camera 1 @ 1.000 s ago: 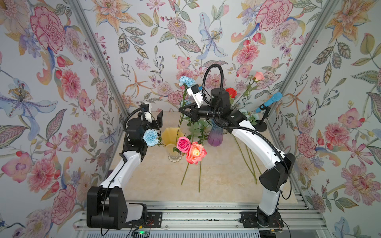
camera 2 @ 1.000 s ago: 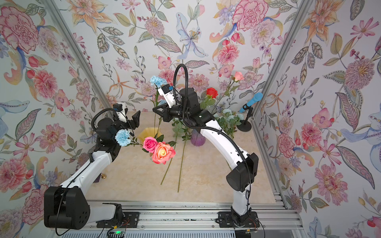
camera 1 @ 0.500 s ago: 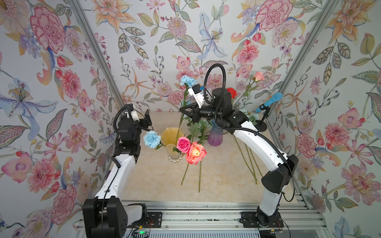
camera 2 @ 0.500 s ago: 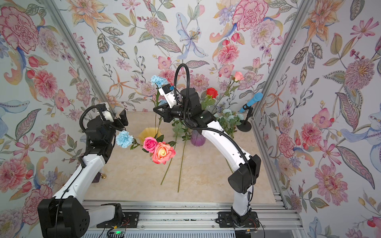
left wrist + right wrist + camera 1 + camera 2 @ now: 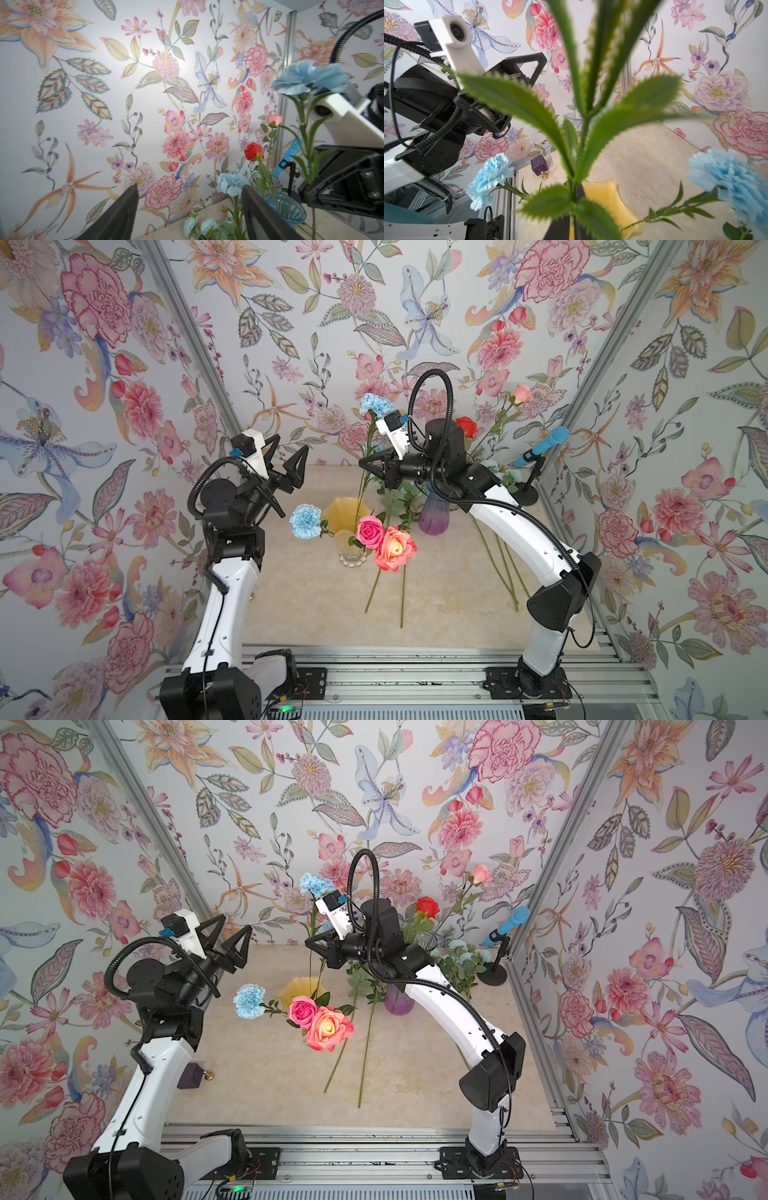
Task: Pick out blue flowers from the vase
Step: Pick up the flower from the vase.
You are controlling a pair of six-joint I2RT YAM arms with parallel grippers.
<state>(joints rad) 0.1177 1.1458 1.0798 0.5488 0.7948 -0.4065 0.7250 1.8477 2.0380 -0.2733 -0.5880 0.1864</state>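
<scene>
Clamping the green stem of the raised blue carnation [image 5: 375, 403], the right hand [image 5: 365, 462] has its jaws together on that stem, above and behind the yellow vase [image 5: 347, 510]. The bloom stands upright above the hand. The stem runs down toward the vase mouth; whether its lower end sits inside the vase cannot be determined. In the right wrist view the leafy stem fills the centre, with the yellow vase beyond it.

The left hand [image 5: 291, 445] is held above the yellow vase on the left arm's side, jaws apart, gripping nothing. In the left wrist view both fingers [image 5: 124, 207] show with a wide gap between them.

The second blue carnation [image 5: 305, 521] sits in the yellow vase and leans out over the rim toward the left arm, below the left hand and clear of it. A pink rose [image 5: 370, 531] and an orange rose [image 5: 395, 548] lean out of the same vase toward the front.

A purple vase [image 5: 432, 516] stands on the desk [image 5: 311, 605] beside the yellow vase on the right arm's side. Beyond it, farther from the yellow vase, cluster pale aqua blooms [image 5: 459, 945]. Two green stems [image 5: 402, 597] lie on the desk in front of the yellow vase.
</scene>
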